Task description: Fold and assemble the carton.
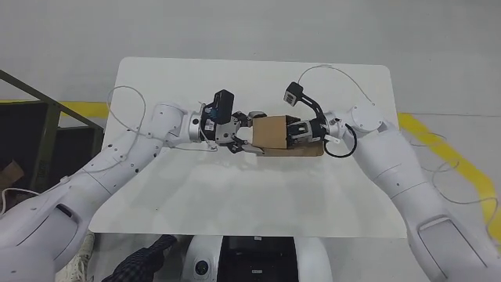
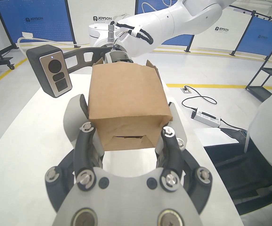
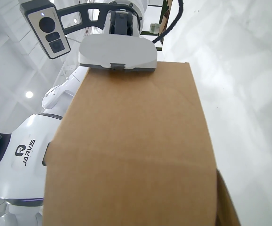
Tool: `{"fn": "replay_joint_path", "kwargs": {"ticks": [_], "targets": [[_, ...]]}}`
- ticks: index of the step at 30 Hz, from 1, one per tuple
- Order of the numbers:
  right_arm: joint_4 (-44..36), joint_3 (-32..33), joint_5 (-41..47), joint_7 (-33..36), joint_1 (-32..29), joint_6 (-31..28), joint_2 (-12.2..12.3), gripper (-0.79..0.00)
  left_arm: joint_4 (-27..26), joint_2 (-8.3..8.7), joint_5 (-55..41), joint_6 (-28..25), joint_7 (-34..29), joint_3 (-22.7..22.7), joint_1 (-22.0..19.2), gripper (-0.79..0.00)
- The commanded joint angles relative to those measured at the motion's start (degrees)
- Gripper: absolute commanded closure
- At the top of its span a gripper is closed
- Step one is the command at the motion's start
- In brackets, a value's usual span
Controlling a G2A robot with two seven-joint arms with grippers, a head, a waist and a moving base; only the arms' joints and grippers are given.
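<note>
**Top view.** The carton [image 1: 270, 131], a plain brown cardboard box already raised into a rectangular tube, was over the middle of the white surface [image 1: 235, 196], between the two arms. The left gripper [image 1: 246, 133] met its left end and the right gripper [image 1: 299, 133] met its right end. On this evidence the body was formed and the step in hand was closing the ends.

**Left wrist view.** The left gripper [image 2: 126, 104] was closed part-way onto the carton [image 2: 126, 83], with one finger [image 2: 75, 114] against each side wall. The end nearest it looked shut, a tuck flap [image 2: 127, 139] seated in its slot. At the far end the flaps [image 2: 152, 66] stood unfolded to either side of the right gripper [image 2: 118, 58]. Whether that gripper was open or holding cardboard could not be told.

**Right wrist view.** A broad, smooth panel of the carton [image 3: 131, 142] ran away from the camera, and a finger [image 3: 117, 55] of the left gripper lay over its far edge. The next move would probably call for the standing flaps to be folded inward and tucked while the left gripper steadied the body. Board this thin would likely buckle under too hard a squeeze.
</note>
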Motion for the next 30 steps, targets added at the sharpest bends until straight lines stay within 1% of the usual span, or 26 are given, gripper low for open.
{"fn": "replay_joint_path", "kwargs": {"ticks": [1,9,16,21,30], "targets": [[0.37,0.76,-0.35,0.16,-0.13,0.10,0.28,0.000,0.17,0.14,0.11,0.00,0.17,-0.13,0.24,-0.360],[1.96,5.83,-1.51,-0.25,-1.41,0.00,2.15,0.000,1.04,1.15,0.61,0.00,0.78,-1.52,1.43,-0.360],[0.25,11.41,-3.07,-1.12,-3.80,0.21,4.32,0.000,0.96,2.25,0.76,0.00,0.77,-3.77,2.68,-0.357],[-4.17,14.36,-4.54,-1.70,-6.81,1.16,5.65,0.000,0.49,2.65,0.52,0.00,0.21,-5.14,3.46,-0.357],[-14.06,16.85,-5.74,-2.54,-13.30,3.76,7.09,0.000,0.66,2.74,0.04,0.00,-1.64,-7.73,4.09,-0.363]]}}
